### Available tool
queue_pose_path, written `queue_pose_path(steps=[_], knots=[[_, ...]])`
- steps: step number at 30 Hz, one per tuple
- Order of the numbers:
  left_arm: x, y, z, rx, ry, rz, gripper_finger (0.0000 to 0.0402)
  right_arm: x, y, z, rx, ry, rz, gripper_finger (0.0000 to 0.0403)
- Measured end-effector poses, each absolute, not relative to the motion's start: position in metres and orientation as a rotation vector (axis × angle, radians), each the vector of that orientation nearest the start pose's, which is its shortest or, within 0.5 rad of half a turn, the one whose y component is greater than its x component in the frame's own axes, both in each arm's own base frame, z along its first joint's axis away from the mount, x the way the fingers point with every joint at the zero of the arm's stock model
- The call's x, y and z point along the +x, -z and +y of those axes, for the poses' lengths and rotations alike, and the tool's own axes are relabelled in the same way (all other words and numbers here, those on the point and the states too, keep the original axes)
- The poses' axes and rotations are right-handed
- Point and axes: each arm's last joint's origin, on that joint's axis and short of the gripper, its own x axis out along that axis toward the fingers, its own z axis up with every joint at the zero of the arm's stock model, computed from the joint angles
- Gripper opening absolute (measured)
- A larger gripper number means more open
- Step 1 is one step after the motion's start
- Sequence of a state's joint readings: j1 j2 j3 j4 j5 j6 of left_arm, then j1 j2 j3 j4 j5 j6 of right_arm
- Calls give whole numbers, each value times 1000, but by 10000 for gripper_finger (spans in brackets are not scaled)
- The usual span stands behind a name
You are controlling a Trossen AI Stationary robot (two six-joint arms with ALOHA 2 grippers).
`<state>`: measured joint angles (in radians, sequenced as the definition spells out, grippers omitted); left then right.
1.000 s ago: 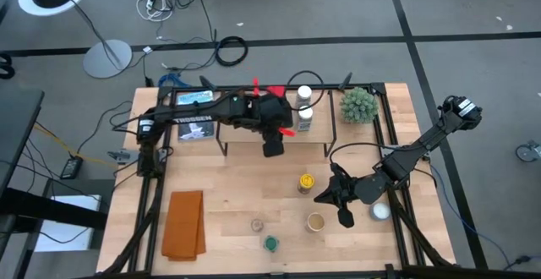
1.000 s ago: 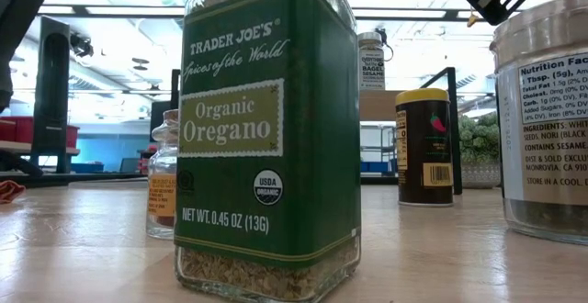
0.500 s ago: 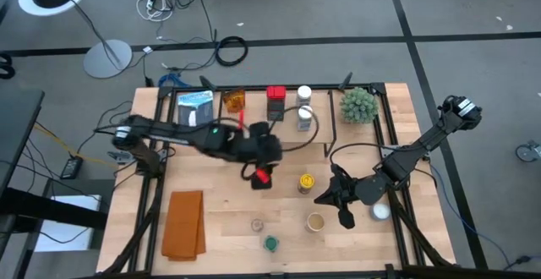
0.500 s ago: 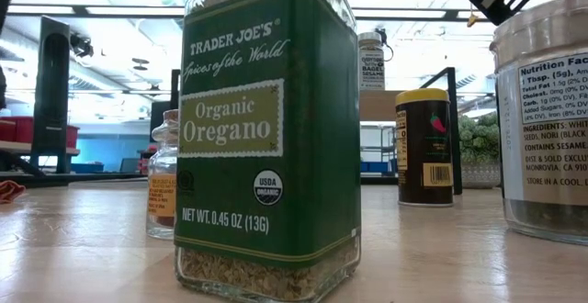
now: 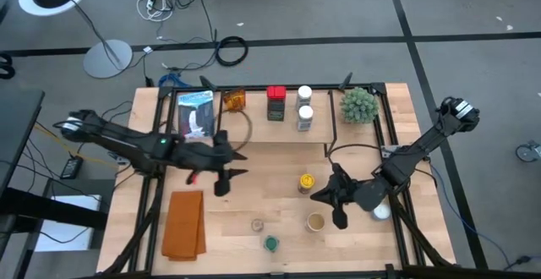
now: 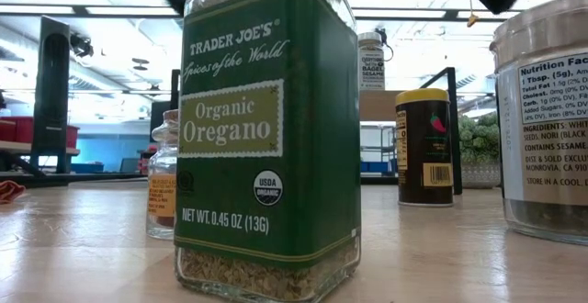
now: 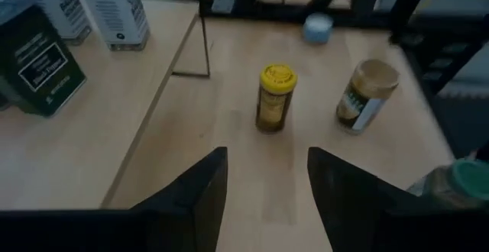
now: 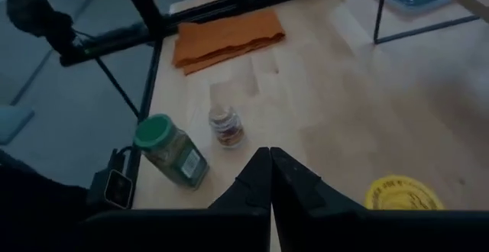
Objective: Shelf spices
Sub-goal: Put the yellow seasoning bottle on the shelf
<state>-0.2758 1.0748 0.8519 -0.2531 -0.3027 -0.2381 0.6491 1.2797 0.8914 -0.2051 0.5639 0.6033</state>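
Both arms are dark, jointed, with black cables trailing. The left arm (image 5: 139, 141) shows a small green light; its fingers (image 7: 195, 195) are broad, black, wedge-shaped.

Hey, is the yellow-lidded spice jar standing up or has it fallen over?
Upright. The yellow-lidded jar stands on its base on the table, lid on top, and the low view shows it vertical.

high: overhead, straight down | low: tabletop, level | shared: oregano jar (image 6: 266, 138)

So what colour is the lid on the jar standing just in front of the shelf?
Yellow; the jar shows it best in the left wrist view.
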Motion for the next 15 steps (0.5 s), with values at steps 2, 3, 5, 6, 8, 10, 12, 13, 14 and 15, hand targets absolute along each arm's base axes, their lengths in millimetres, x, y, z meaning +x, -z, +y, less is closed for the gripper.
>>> queue_pose_path(steps=[2, 3, 5, 6, 8, 10, 12, 13, 14, 15], knots=[[214, -285, -52, -110, -78, 419, 187, 236, -272, 153, 211, 99, 545, 0], [210, -280, -50, -115, -76, 403, 187, 242, -274, 155, 189, 115, 578, 0], [202, -269, -48, -123, -74, 377, 187, 255, -281, 157, 151, 143, 646, 0], [199, -263, -47, -126, -73, 368, 187, 261, -285, 158, 132, 147, 680, 0], [195, -253, -46, -128, -80, 355, 187, 272, -290, 158, 86, 150, 761, 1], [191, -242, -44, -117, -92, 381, 187, 284, -296, 158, 49, 130, 812, 4], [190, -233, -44, -111, -94, 401, 187, 292, -302, 158, 10, 97, 841, 8], [189, -229, -44, -108, -95, 410, 187, 297, -305, 158, -5, 77, 843, 10], [188, -224, -44, -104, -96, 423, 187, 301, -308, 158, -21, 60, 841, 13], [187, -220, -43, -101, -97, 433, 187, 305, -309, 158, -36, 52, 841, 16]])
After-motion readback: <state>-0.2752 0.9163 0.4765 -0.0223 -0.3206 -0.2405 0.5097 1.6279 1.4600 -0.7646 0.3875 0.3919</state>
